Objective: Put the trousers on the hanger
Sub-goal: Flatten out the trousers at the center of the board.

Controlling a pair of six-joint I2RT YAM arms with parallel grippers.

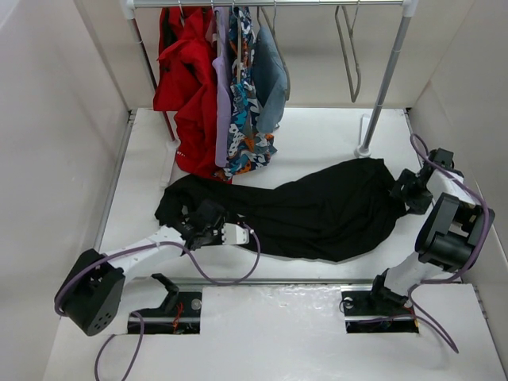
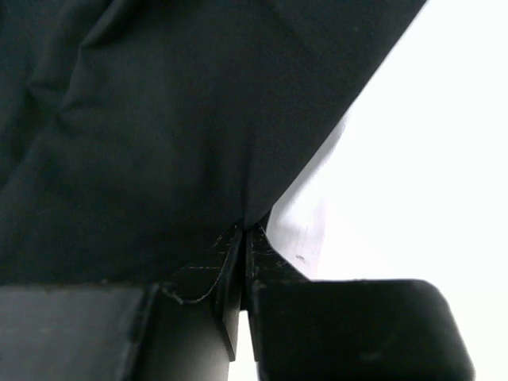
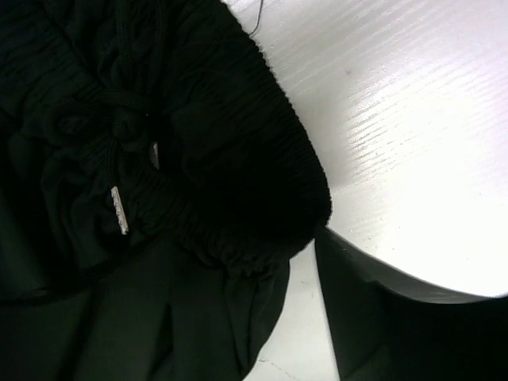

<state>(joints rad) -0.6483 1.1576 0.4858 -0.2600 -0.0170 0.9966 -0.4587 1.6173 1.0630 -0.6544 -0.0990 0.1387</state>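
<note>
No legible text or labels anywhere.

Black trousers (image 1: pixel 317 210) sprawled; hanger (image 1: pixel 348 57) on rail (image 1: pixel 317 4)

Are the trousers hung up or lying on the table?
Lying: the trousers stretch out flat across the table.

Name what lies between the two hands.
The trousers, lying from the left hand to the right hand, seen in the top external view.
</note>
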